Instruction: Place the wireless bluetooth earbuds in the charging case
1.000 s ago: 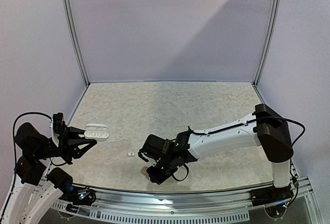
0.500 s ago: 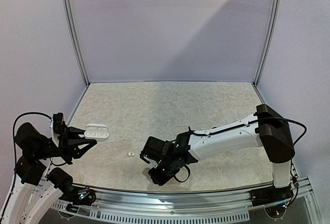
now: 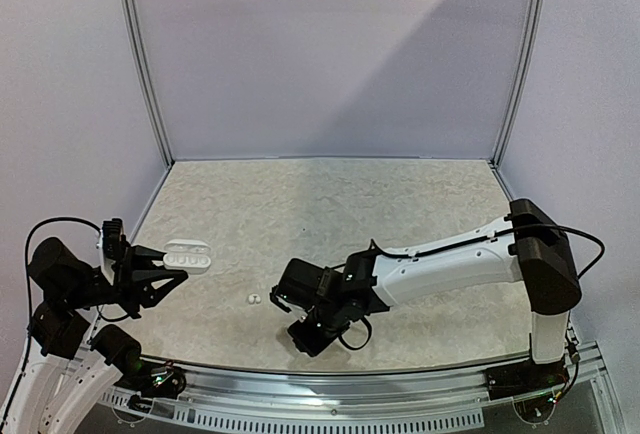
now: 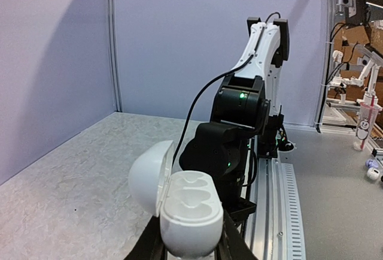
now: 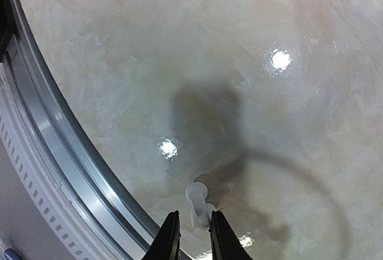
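An open white charging case (image 4: 190, 215) sits clamped between my left gripper (image 4: 191, 245) fingers, lid (image 4: 148, 175) swung left, both sockets bare. In the top view the case (image 3: 187, 254) is held at the table's left edge by that gripper (image 3: 168, 274). My right gripper (image 5: 194, 213) points down near the front rail, jaws narrowly apart around the stem of a white earbud (image 5: 195, 193). The stem touches the right finger, and a slit shows on the left side. Another white earbud (image 3: 254, 299) lies on the table left of my right gripper (image 3: 305, 337).
The metal front rail (image 5: 72, 152) runs close to the left of my right fingers. Purple side walls (image 3: 140, 74) and a back wall enclose the marbled table (image 3: 330, 214). My right arm's forearm (image 3: 450, 264) stretches across the right half.
My right arm's elbow and forearm have shifted slightly to the right, while its wrist stays low near the front edge. The left arm and the case have not moved.
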Controlling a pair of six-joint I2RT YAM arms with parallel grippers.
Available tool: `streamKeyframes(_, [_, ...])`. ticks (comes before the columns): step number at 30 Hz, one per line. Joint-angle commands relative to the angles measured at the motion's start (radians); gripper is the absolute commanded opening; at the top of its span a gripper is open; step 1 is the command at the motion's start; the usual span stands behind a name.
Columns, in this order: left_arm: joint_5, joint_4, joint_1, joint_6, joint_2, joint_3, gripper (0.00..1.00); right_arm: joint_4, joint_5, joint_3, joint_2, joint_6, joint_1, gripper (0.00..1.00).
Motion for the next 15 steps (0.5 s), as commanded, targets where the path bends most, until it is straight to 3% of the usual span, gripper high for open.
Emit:
streamKeyframes(1, [0.008, 0.010, 0.012, -0.005, -0.006, -0.013, 0.00, -0.015, 0.003, -0.003, -0.019, -0.007, 0.010, 0.19])
streamKeyframes(15, [0.006, 0.008, 0.012, -0.006, -0.009, -0.015, 0.00, -0.011, -0.006, -0.009, 0.014, 0.000, 0.009, 0.17])
